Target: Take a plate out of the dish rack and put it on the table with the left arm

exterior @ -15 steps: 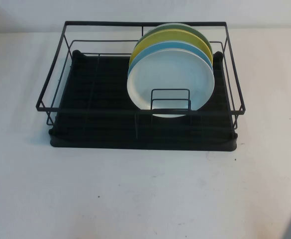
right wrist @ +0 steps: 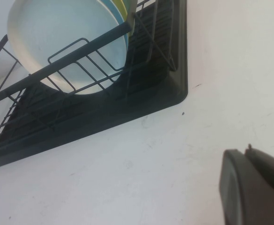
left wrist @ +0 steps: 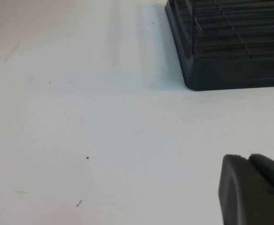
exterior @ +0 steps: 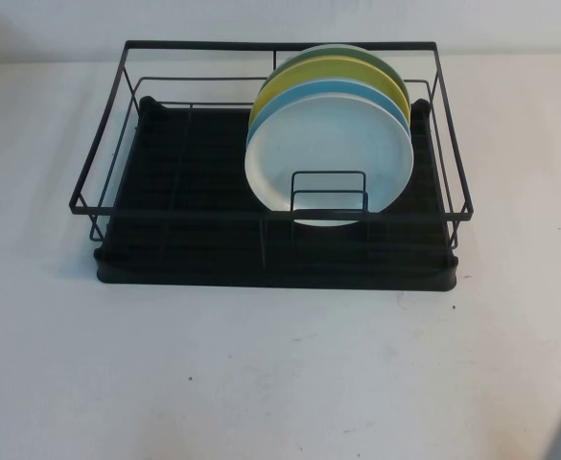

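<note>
The white plate (exterior: 330,153) stands upright at the front of a row of plates in the right half of the black wire dish rack (exterior: 203,44). It also shows in the right wrist view (right wrist: 62,33) behind the rack's wires. My left gripper (left wrist: 248,158) is shut and empty, low over the white table (exterior: 261,374), off the rack's near left corner (left wrist: 230,70). My right gripper (right wrist: 247,151) is shut and empty over the table, off the rack's near right corner (right wrist: 174,93). Neither gripper touches the rack or a plate.
Behind the white plate stand a light blue plate (exterior: 362,92), a yellow plate (exterior: 309,69) and a green one (exterior: 357,50). The rack's left half holds no dishes. Bare table lies in front of and beside the rack, with a few dark specks (left wrist: 87,157).
</note>
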Motion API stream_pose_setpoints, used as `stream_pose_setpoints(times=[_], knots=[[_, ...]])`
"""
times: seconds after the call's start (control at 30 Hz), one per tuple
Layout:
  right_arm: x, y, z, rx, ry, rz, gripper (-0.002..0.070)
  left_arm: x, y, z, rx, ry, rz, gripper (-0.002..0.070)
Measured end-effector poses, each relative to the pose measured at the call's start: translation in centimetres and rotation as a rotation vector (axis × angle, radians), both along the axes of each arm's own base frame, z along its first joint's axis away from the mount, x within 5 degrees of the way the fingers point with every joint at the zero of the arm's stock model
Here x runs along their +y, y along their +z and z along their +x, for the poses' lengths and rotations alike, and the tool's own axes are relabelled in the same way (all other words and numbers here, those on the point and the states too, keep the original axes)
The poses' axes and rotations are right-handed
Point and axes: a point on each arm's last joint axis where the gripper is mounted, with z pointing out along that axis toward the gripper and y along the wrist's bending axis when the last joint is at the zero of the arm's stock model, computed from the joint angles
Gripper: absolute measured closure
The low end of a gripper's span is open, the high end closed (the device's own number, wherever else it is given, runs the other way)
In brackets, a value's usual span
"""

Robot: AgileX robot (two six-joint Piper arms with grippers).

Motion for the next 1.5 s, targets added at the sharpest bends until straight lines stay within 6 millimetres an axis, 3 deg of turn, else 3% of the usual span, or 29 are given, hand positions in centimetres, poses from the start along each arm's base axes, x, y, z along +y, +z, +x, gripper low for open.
stream_pose_setpoints(times=[0.4, 0.53, 0.63, 0.8, 0.9, 1.3, 1.43, 1.5], knots=[[0.0, 0.0, 0.0, 0.000, 0.000, 0.000, 0.0696, 0.0, 0.0, 0.0, 0.001, -0.001, -0.012, 0.0679], [0.0, 0.0, 0.0, 0.000, 0.000, 0.000, 0.0696, -0.2, 0.1, 0.0, -0.004, 0.000, -0.088, 0.0679], [0.0, 0.0, 0.0, 0.000, 0.000, 0.000, 0.0696, -0.5, 0.8, 0.1, -0.059, 0.012, -0.278, 0.0679], [0.0, 0.0, 0.0, 0.000, 0.000, 0.000, 0.0696, -0.1, 2.9, 0.3, -0.227, 0.086, -0.861, 0.0679], [0.0, 0.0, 0.0, 0.000, 0.000, 0.000, 0.0696, 0.5, 3.8, 0.3, -0.324, 0.124, -1.008, 0.0679], [0.0, 0.0, 0.0, 0.000, 0.000, 0.000, 0.0696, 1.1, 4.2, 0.2, -0.395, 0.150, -1.073, 0.0679], [0.0, 0.0, 0.0, 0.000, 0.000, 0.000, 0.0696, 0.2, 3.6, 0.3, -0.277, 0.106, -0.989, 0.0679], [0.0, 0.0, 0.0, 0.000, 0.000, 0.000, 0.0696, -0.6, 4.3, 0.3, -0.164, 0.059, -0.883, 0.0679]])
